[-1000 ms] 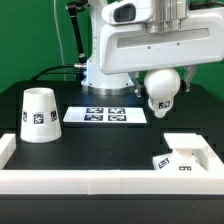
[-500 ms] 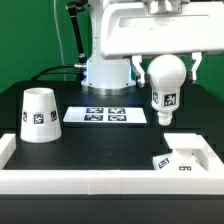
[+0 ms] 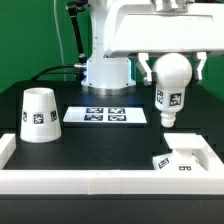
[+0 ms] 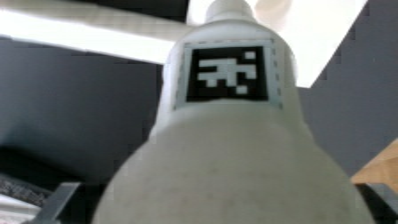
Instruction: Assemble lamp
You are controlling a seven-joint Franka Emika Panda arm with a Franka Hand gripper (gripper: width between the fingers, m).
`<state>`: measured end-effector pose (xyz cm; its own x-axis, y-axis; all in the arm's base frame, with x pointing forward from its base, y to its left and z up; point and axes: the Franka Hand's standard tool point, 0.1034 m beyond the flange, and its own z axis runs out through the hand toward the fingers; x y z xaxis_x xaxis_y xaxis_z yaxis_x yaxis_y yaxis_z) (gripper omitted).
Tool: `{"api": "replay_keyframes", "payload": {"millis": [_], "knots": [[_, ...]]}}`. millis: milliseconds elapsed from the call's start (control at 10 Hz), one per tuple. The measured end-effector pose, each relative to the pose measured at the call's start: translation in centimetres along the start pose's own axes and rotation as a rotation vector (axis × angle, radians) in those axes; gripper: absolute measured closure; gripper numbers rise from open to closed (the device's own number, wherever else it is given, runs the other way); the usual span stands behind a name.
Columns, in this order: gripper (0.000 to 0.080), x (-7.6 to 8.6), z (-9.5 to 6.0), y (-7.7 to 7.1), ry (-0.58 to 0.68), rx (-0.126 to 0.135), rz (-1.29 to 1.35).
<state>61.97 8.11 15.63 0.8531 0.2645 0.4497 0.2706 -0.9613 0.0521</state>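
Observation:
My gripper (image 3: 172, 66) is shut on the white bulb (image 3: 171, 88) and holds it upright in the air, ball end up between the fingers and tagged stem pointing down. The stem's tip hangs a little above the flat square base (image 3: 192, 153), which lies at the exterior view's right. The tapered shade (image 3: 38, 114) stands on the table at the exterior view's left, wide end down. In the wrist view the bulb (image 4: 222, 150) fills most of the frame, its tag facing the camera, and the fingertips show on both sides of it at the bottom.
The marker board (image 3: 105, 116) lies flat in the middle of the black table. A low white wall (image 3: 80, 181) runs along the front edge, with a short piece (image 3: 6, 150) at the exterior view's left. The robot's base (image 3: 108, 72) stands behind the board.
The bulb has turned from tilted to upright in my gripper and has shifted toward the exterior view's right, closer to above the base. The shade and base have not moved.

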Motion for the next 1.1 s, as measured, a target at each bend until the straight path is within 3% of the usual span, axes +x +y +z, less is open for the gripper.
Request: {"api": "replay_keyframes", "payload": {"millis": [600, 1100], "knots": [[0.0223, 0.1, 0.4, -0.6, -0.005, 0.006, -0.006], [0.0223, -0.4, 1.9, -1.5, -0.005, 0.012, -0.02]]}}
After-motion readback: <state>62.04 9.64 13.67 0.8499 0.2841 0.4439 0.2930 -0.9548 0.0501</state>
